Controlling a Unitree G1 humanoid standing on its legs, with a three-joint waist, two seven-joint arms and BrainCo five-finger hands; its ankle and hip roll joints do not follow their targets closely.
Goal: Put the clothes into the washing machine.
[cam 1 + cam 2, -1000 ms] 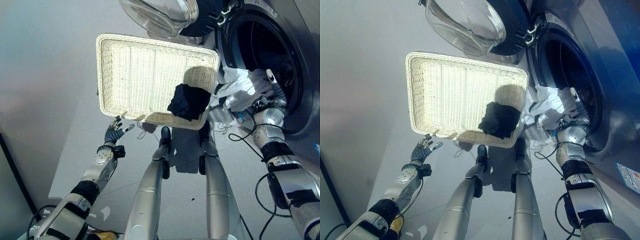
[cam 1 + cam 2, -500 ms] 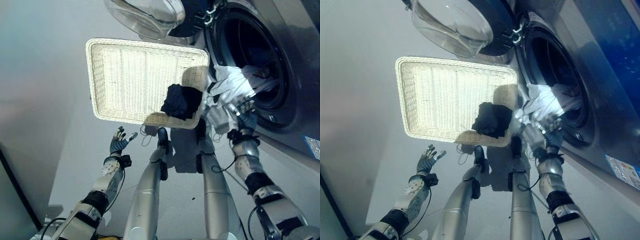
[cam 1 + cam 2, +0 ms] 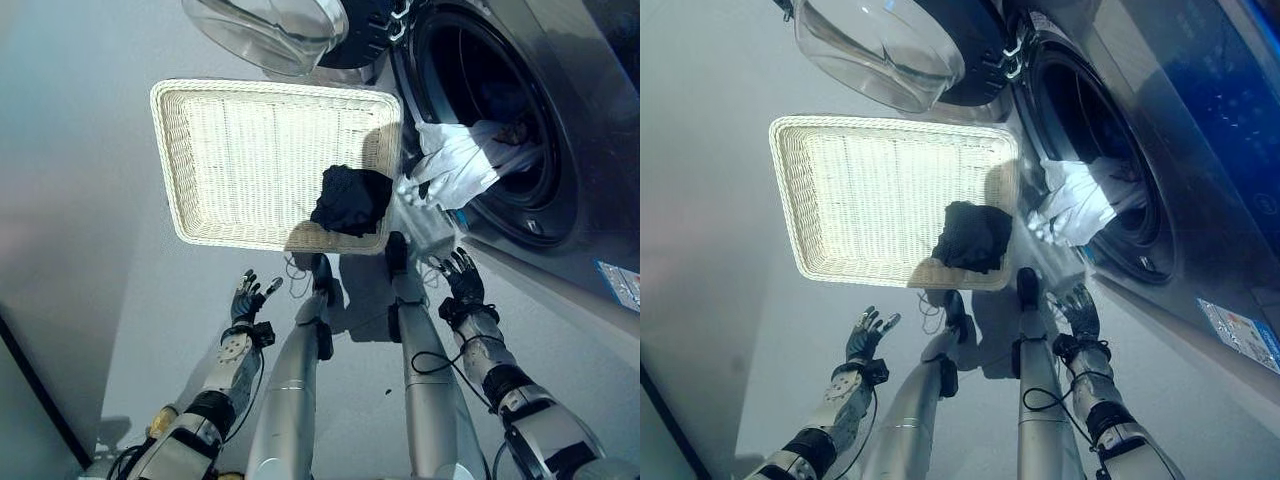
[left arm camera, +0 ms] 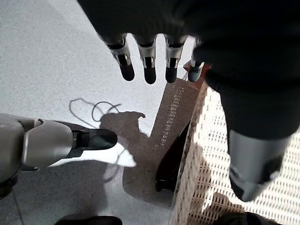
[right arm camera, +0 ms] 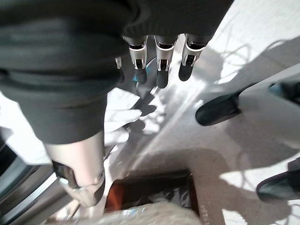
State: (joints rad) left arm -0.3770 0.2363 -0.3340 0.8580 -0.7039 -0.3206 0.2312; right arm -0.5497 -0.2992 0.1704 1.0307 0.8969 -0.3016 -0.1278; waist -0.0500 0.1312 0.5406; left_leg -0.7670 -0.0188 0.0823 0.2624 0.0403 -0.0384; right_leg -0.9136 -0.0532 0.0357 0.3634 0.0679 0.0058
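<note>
White crumpled cloth (image 3: 455,165) hangs over the washing machine's round drum opening (image 3: 480,100); dark bundled cloth (image 3: 350,198) waits in the cream wicker basket (image 3: 250,150). My right robot hand (image 3: 462,280) and left robot hand (image 3: 245,298) hang with fingers spread, holding nothing; next I should grasp it.

The basket (image 3: 250,160) sits at centre frame with a garment (image 3: 350,198) in its lower right corner. The washer (image 3: 520,130) fills the upper right, cloth (image 3: 455,165) hanging from its opening; its door (image 3: 270,30) lies above the basket.
</note>
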